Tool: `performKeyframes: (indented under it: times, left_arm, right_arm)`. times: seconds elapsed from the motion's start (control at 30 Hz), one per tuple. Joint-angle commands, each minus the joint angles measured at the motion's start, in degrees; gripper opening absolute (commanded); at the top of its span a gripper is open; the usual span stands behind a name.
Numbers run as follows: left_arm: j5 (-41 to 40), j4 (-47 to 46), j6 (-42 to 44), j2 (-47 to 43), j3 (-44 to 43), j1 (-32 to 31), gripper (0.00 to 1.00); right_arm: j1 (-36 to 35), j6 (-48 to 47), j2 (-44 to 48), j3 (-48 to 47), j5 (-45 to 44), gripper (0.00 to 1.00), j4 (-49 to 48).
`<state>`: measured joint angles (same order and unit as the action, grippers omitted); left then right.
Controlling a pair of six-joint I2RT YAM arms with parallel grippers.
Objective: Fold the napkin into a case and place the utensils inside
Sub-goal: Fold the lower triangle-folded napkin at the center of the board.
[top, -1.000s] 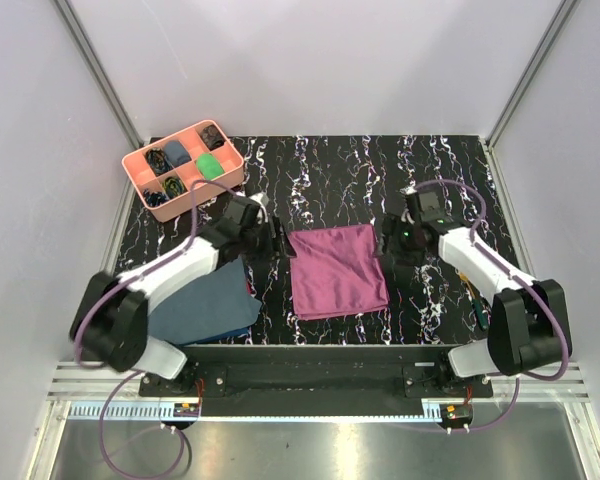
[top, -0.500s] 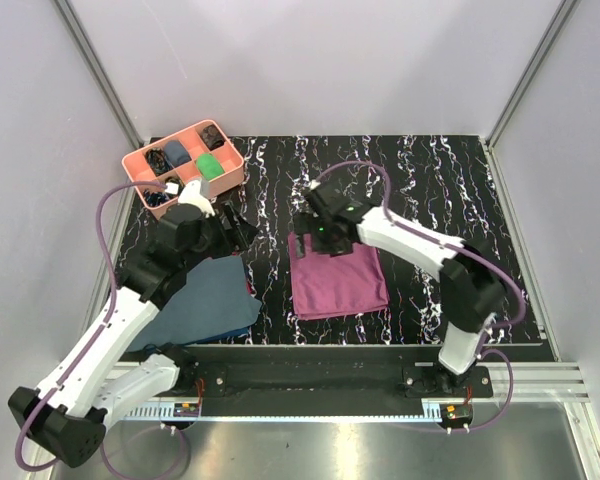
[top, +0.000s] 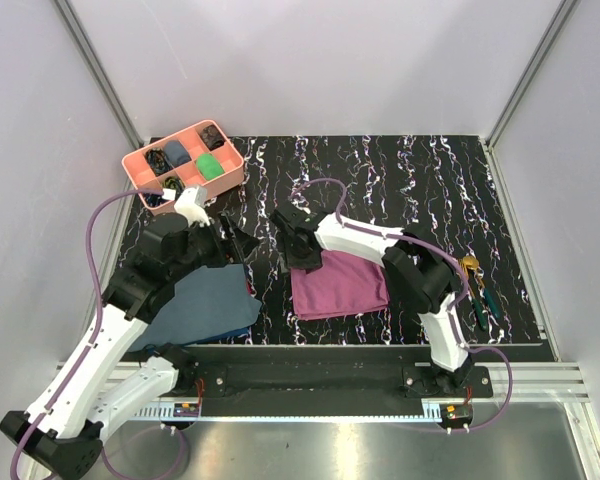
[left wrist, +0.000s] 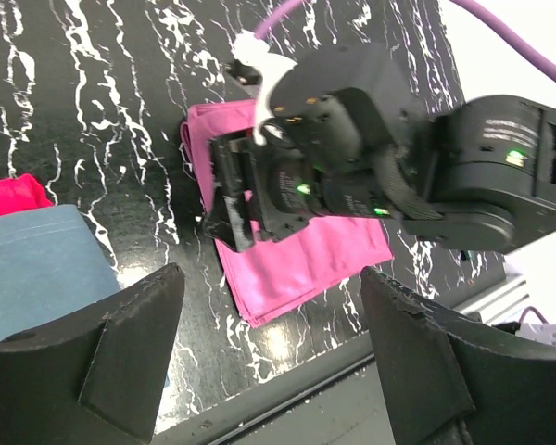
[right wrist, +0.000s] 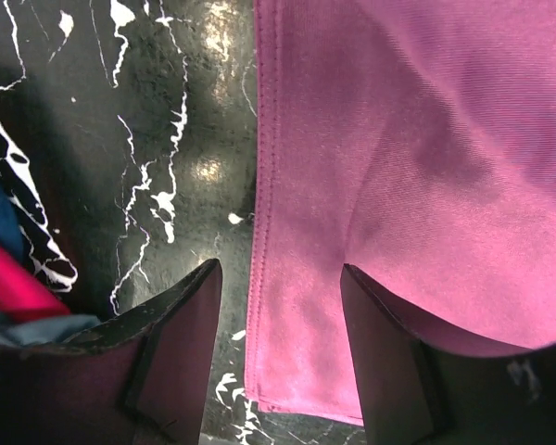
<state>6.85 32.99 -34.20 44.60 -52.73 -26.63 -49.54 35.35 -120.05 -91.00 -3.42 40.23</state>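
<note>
The napkin (top: 345,288) lies folded into a plum-purple rectangle on the black marbled table (top: 400,180). My right gripper (top: 302,258) hangs low over the middle of its left edge. In the right wrist view the open jaws (right wrist: 278,362) straddle the napkin's (right wrist: 398,185) stitched left edge, one finger (right wrist: 167,362) over bare table and the other over the cloth. My left gripper (top: 242,243) is open, raised to the left of the napkin, with nothing between its fingers (left wrist: 120,352). The utensils (top: 475,290), gold with green handles, lie near the table's right edge.
A slate-blue cloth (top: 205,305) lies at the near left with a small red cloth (top: 250,290) beside it. A pink compartment tray (top: 185,165) with small items stands at the far left corner. The right arm's body (left wrist: 352,148) fills the middle of the left wrist view.
The right arm has swung from the napkin's right side across to its left edge, and its jaws have narrowed. The left arm has risen and drawn back from the napkin's left edge.
</note>
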Motion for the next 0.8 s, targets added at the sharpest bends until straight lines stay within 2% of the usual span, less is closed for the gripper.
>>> performKeyframes:
  times: [0.0,0.2,0.37,0.47,0.5,0.63,0.7,0.77]
  left_arm:
    - [3.87,-2.32,1.76,-1.09,0.7,0.27,0.8]
    - [4.57,-2.32,2.03,-1.36,1.05,0.27,0.8]
    - [4.22,-1.53,2.55,-1.71,0.96,0.27,0.8]
    - [4.05,-1.09,2.82,-1.97,0.88,0.27,0.8]
    - [4.05,-0.65,2.82,-2.06,0.87,0.27,0.8]
    - [3.78,-0.12,2.82,-2.59,0.87,0.18,0.8]
    - [3.96,-0.03,2.82,-2.67,1.05,0.35,0.8]
    - [4.13,-0.12,2.56,-2.5,1.14,0.35,0.8]
  right_arm:
    - [-1.7,2.0,-1.33,-3.57,-4.05,0.63,2.57]
    - [-2.49,2.0,-4.4,-5.41,-7.74,0.62,5.21]
    - [-3.37,2.35,-8.0,-5.85,-10.12,0.55,6.35]
    - [-3.63,2.7,-10.11,-4.54,-9.33,0.46,5.83]
    - [-3.55,2.96,-10.12,-3.14,-8.71,0.4,4.78]
    - [-3.55,3.23,-10.03,0.21,-6.77,0.26,1.17]
    - [-3.55,2.1,-10.29,0.12,-6.86,0.22,0.73]
    - [-3.55,1.48,-10.03,0.04,-6.6,0.12,0.38]
